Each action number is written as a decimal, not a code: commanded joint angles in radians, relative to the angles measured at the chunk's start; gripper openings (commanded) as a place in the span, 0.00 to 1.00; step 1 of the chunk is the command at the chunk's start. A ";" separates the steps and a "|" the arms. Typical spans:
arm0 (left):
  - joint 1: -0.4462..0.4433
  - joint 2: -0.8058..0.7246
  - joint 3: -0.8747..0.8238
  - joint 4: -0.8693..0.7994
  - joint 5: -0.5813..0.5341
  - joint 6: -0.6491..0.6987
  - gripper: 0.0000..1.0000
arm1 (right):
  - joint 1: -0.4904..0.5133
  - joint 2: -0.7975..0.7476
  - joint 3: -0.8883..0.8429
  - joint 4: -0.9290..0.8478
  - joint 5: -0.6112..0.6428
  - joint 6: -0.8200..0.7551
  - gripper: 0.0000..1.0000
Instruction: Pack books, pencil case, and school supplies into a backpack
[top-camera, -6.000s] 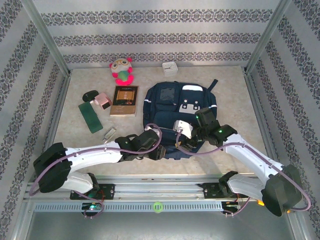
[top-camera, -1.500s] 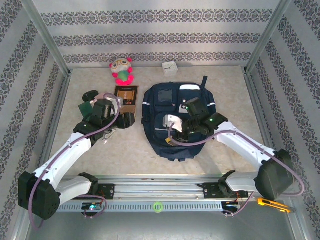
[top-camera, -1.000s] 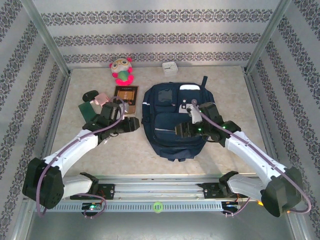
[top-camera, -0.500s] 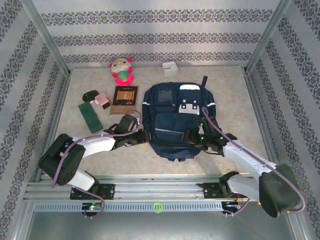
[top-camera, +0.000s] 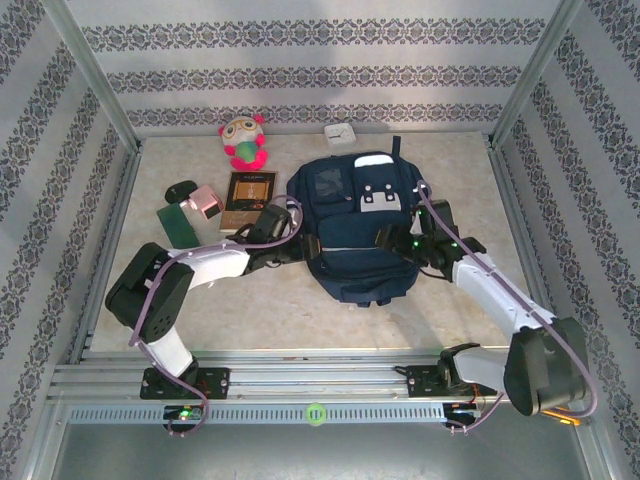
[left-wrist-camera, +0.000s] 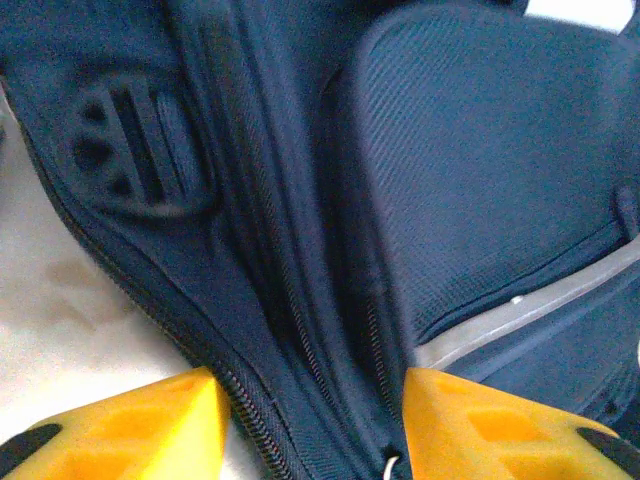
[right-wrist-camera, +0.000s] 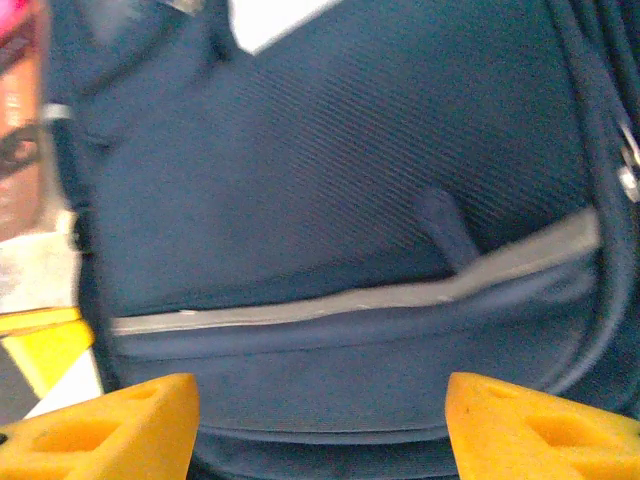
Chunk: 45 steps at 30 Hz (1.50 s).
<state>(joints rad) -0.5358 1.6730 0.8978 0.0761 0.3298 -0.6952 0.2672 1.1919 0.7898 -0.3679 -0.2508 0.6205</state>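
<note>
The navy backpack (top-camera: 345, 235) lies flat mid-table with its white patch (top-camera: 372, 160) at the far end. My left gripper (top-camera: 293, 238) is at its left side. It is open, and the zipper seam (left-wrist-camera: 300, 330) runs between its yellow fingertips (left-wrist-camera: 135, 420). At the bag's right side my right gripper (top-camera: 388, 238) is open, with the front pocket (right-wrist-camera: 330, 200) ahead of its fingertips (right-wrist-camera: 520, 425). The book (top-camera: 248, 192) lies left of the bag. A pink block (top-camera: 205, 201) and a dark green flat piece (top-camera: 178, 222) lie farther left. The pencil case is out of view.
A black oval object (top-camera: 180, 189) sits beside the pink block. A plush toy (top-camera: 243, 140) and a small white box (top-camera: 340, 133) stand at the back wall. Bare tabletop (top-camera: 300, 310) stretches between the backpack and the near rail. Metal frame posts border both sides.
The backpack has slid toward the back wall and its near end has swung slightly right. Both grippers moved farther from the bases along its sides.
</note>
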 joint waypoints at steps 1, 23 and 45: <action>0.074 -0.097 0.057 -0.157 -0.104 0.066 0.54 | 0.097 -0.040 0.115 -0.085 0.069 -0.022 0.67; 0.466 0.210 0.346 -0.262 -0.041 0.240 0.58 | 0.494 0.822 0.772 0.240 0.069 0.239 0.65; 0.524 0.413 0.544 -0.264 -0.185 0.249 0.58 | 0.474 1.075 0.954 0.194 0.100 0.280 0.66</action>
<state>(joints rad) -0.0444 2.0670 1.4101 -0.1272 0.2195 -0.4725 0.7525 2.2406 1.7069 -0.1471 -0.1715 0.8921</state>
